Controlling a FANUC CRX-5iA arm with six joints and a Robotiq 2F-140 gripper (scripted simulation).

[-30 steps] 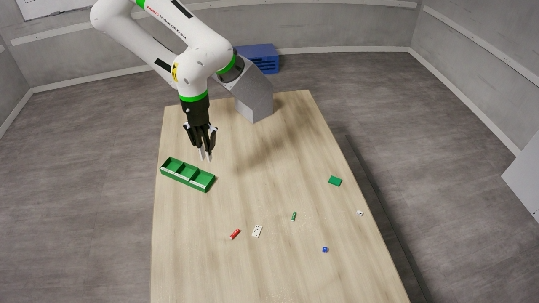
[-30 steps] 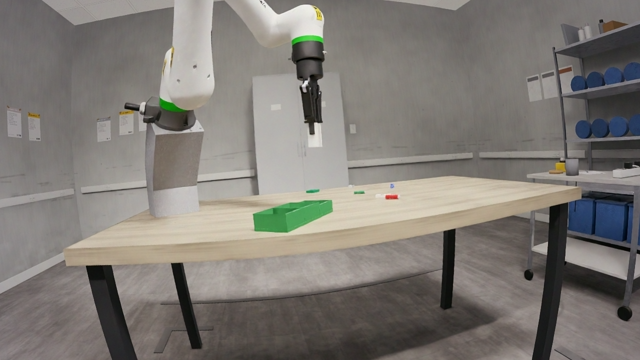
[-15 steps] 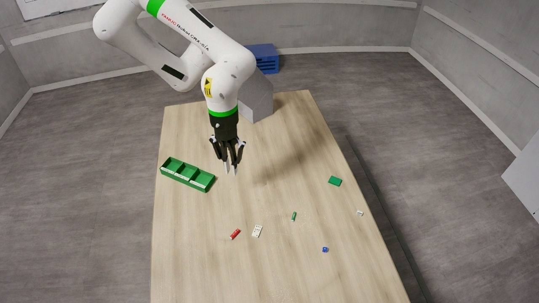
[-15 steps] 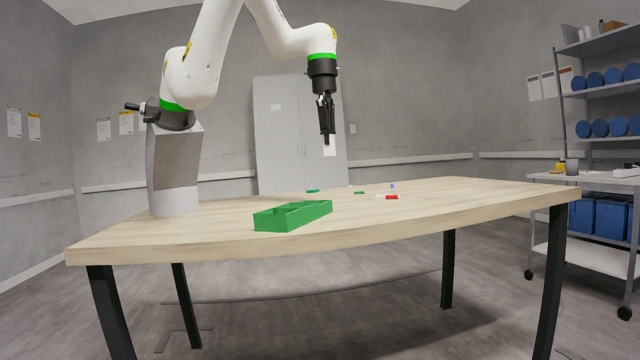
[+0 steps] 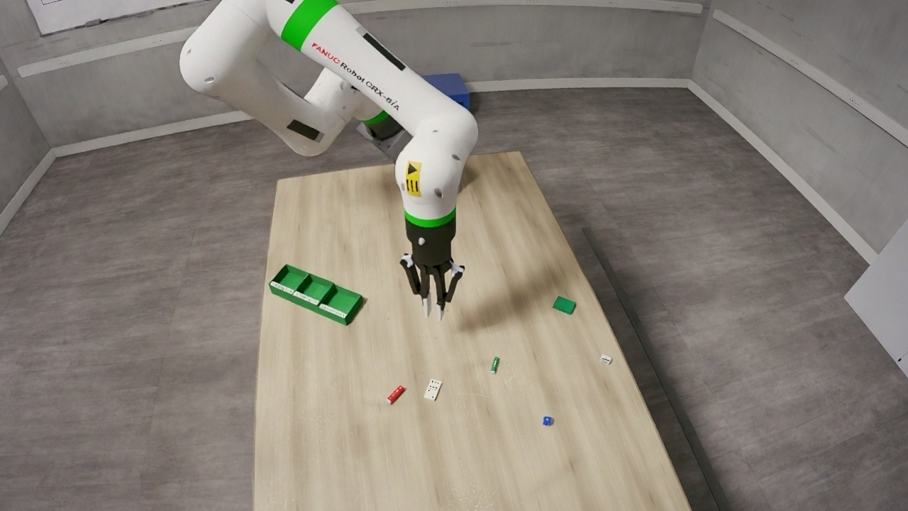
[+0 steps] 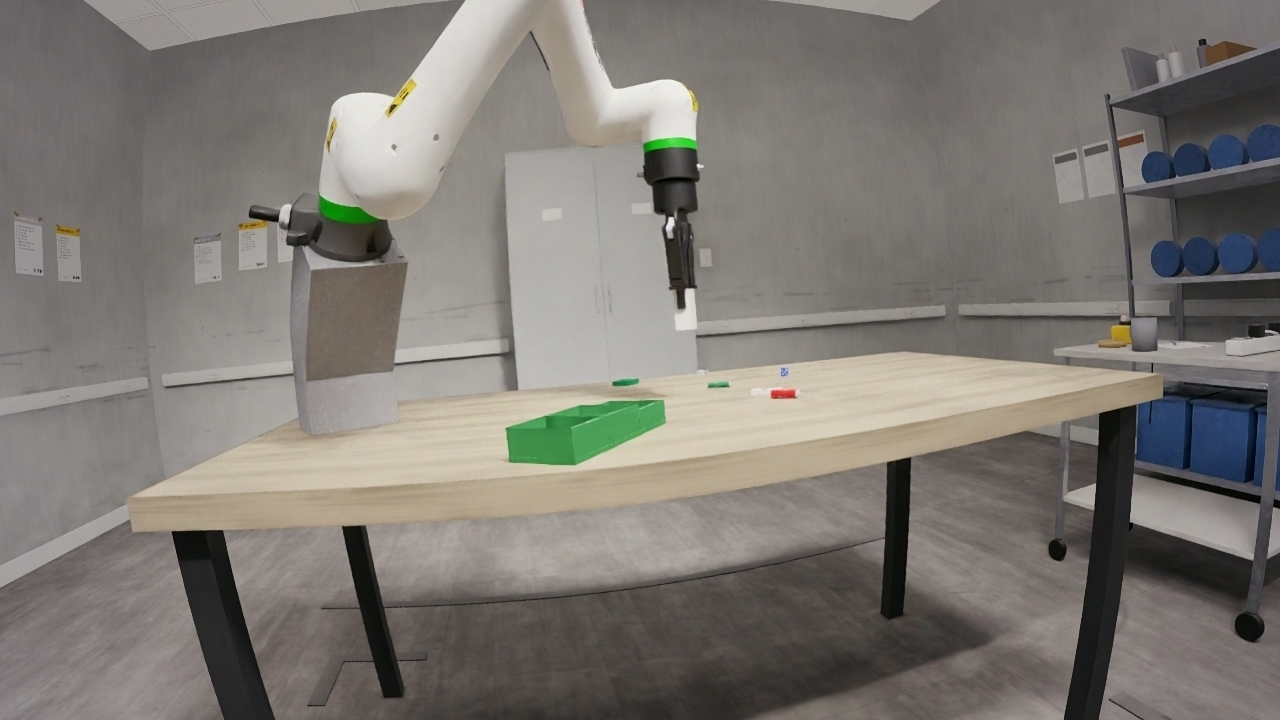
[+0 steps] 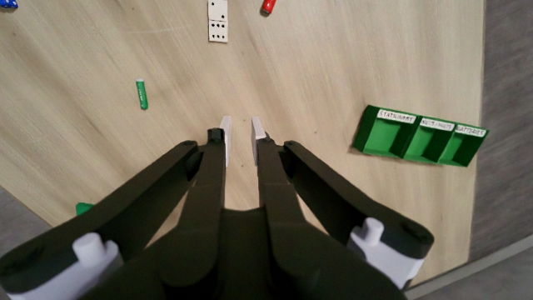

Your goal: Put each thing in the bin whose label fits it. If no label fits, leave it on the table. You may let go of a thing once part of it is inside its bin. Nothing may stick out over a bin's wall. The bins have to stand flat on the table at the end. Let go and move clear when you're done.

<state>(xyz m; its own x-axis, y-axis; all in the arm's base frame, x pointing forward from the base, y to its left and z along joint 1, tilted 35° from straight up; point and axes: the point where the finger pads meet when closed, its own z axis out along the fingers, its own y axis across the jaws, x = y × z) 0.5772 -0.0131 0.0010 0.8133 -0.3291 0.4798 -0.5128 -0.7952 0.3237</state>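
My gripper [image 5: 433,314] [image 6: 684,317] [image 7: 241,128] hangs high over the middle of the table, its fingers a little apart with nothing between them. The green three-part bin [image 5: 311,304] [image 6: 554,443] [image 7: 359,137], labelled STATIONERY, NUTS+BOLTS and BATTERIES, stands flat near the table's left edge, well left of the gripper. A green battery [image 5: 494,365] [image 7: 141,94], a red battery [image 5: 395,394] [image 7: 268,6] and a white domino [image 5: 432,389] [image 7: 217,21] lie on the table in front of the gripper. A green flat block [image 5: 563,304] [image 6: 625,382] lies to the right.
A white die [image 5: 605,358] lies near the table's right edge and a blue die [image 5: 547,420] [image 7: 8,3] lies nearer the front. The arm's grey pedestal [image 6: 344,340] stands at the far end of the table.
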